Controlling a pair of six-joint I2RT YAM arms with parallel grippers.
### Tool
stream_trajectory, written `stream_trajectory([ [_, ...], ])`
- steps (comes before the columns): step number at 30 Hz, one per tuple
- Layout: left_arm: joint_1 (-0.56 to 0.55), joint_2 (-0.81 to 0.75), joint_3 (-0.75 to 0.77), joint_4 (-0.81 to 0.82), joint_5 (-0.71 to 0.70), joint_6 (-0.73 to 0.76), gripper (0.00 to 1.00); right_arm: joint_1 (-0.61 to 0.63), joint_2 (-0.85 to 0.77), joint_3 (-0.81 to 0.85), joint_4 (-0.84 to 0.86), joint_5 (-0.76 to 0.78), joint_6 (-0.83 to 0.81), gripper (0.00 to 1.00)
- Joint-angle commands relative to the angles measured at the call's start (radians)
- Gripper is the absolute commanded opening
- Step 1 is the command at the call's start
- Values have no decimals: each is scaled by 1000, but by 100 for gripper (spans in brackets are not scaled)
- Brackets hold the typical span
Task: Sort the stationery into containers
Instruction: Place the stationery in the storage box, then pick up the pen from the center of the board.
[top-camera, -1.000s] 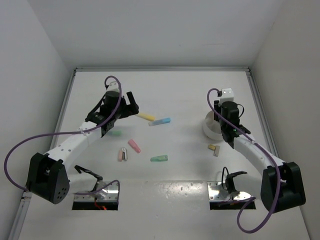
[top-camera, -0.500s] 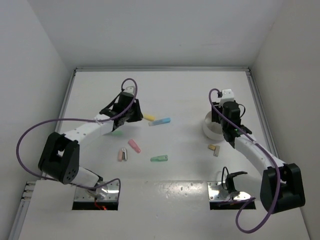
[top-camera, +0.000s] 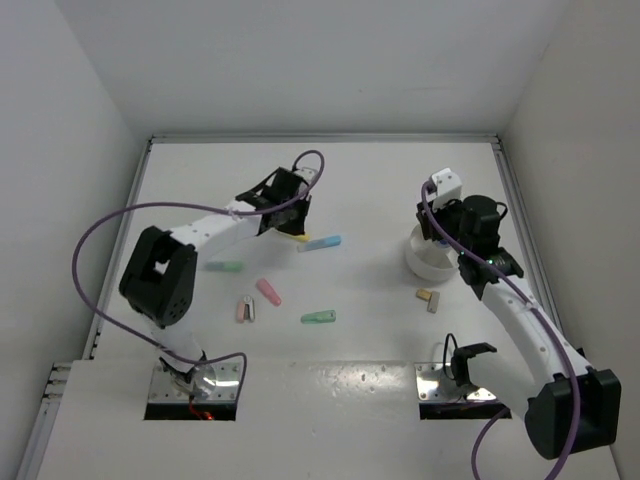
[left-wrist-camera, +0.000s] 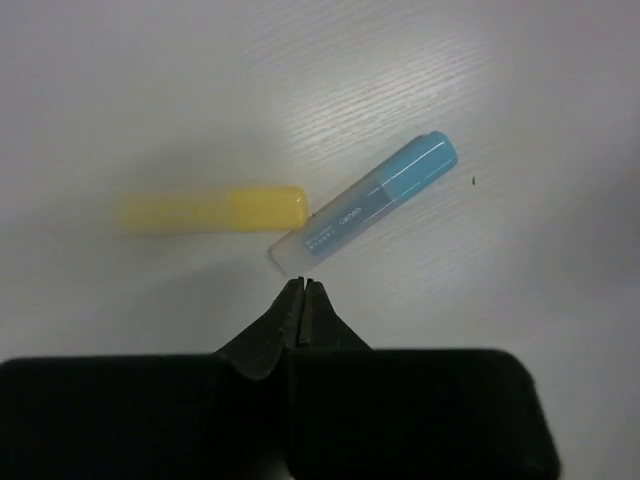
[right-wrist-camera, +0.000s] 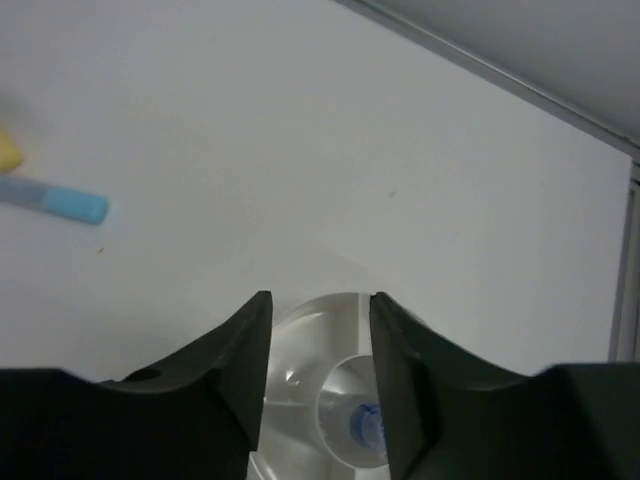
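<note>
Our left end effector (left-wrist-camera: 303, 285) is closed on nothing, its tips pinched together just short of where the yellow stick (left-wrist-camera: 210, 210) and blue stick (left-wrist-camera: 370, 205) nearly touch on the tabletop (left-wrist-camera: 500, 80), likely so we can nudge them apart. Our right end effector (right-wrist-camera: 320, 297) hangs over the tub (right-wrist-camera: 300, 345) with its jaws parted and empty, as suits a drop. A blue piece (right-wrist-camera: 365, 425) lies inside.
</note>
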Motion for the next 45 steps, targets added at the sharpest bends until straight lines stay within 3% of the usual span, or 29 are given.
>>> stream_trajectory([
  [1, -3, 97, 110, -108, 36, -9, 0, -3, -10, 39, -98, -262, -120, 51],
  [3, -14, 160, 146, -138, 68, -26, 25, -3, -21, 39, -98, -263, -120, 82],
  [5, -29, 180, 189, -176, 68, 20, 52, -3, -33, 28, -83, -247, -120, 86],
  [7, -29, 193, 212, -208, 68, 89, 56, -3, -42, 28, -73, -247, -120, 86],
  [15, -29, 220, 213, -208, 134, 180, 57, -3, -42, 28, -73, -247, -111, 87],
  [30, -77, 403, 442, -231, 200, 402, 54, -3, -62, 28, -64, -229, -92, 90],
  [36, -77, 449, 451, -231, 267, 434, 60, -3, -62, 28, -64, -211, -92, 90],
  [45, -86, 493, 460, -231, 217, 434, 60, -3, -62, 28, -64, -211, -92, 91],
])
